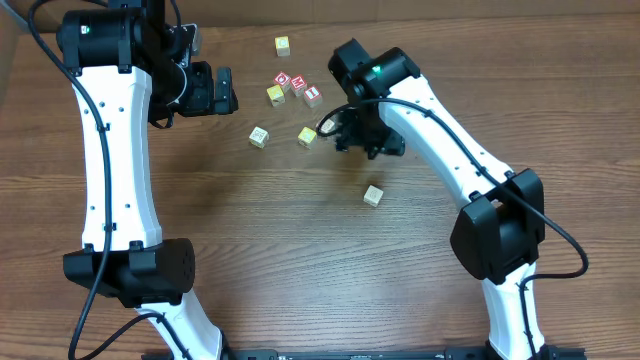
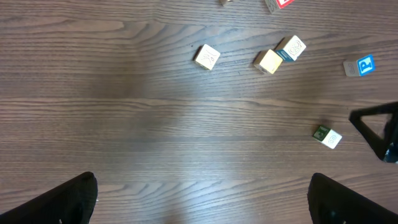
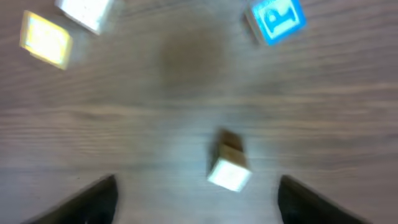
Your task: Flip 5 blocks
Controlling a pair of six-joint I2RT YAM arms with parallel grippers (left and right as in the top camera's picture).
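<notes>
Small wooden blocks lie scattered on the table. In the right wrist view a pale block [image 3: 230, 165] lies tilted and blurred between my right gripper's [image 3: 199, 202] open fingers, touching neither. The blue "B" block [image 3: 273, 18], a yellow block [image 3: 45, 38] and a pale one [image 3: 84, 11] lie beyond it. From overhead my right gripper [image 1: 326, 130] sits just behind that block [image 1: 307, 136]. A cream block [image 1: 259, 136] lies to its left. My left gripper [image 1: 228, 90] hovers wide open and empty at the back left, [image 2: 202, 200] over bare wood.
Red-faced cubes [image 1: 298, 84] and a yellow cube [image 1: 275, 94] cluster at the back centre, with one more cube [image 1: 283, 45] behind them. The left wrist view shows the right gripper's dark finger [image 2: 376, 127] at the right edge, next to a block with a green face [image 2: 327, 136].
</notes>
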